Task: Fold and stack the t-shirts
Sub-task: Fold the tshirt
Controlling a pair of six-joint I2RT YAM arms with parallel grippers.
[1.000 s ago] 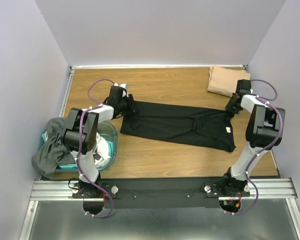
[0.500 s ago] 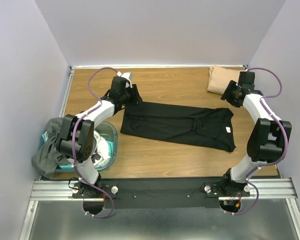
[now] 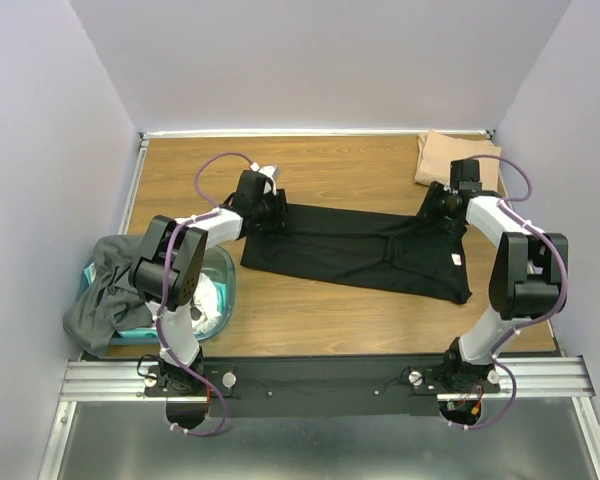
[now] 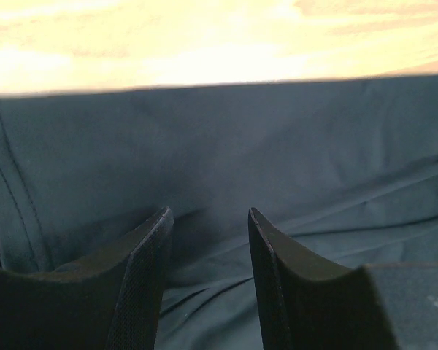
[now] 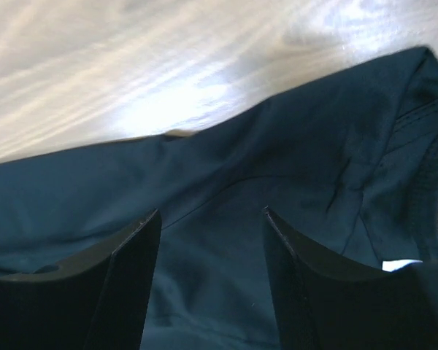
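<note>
Slid both arms in since a moment ago, from the black t-shirt's far corners to a little further in along its far edge. Holds the left gripper (image 3: 270,210) spread apart just in from the shirt's far left corner, with dark cloth showing between the fingers (image 4: 142,277) and nothing pinched. Holds the right gripper (image 3: 435,205) spread apart too, just in from the far right corner, with nothing pinched there either. Cannot tell if either one touches the cloth. Has the black shirt lying flat and long across the wooden table (image 3: 310,170). Just past its far right corner, a folded tan t-shirt (image 3: 450,160). Off its left end, a teal tub (image 3: 220,270) with white cloth (image 3: 205,297) inside and a dark grey t-shirt (image 3: 100,300) draped over the side.
</note>
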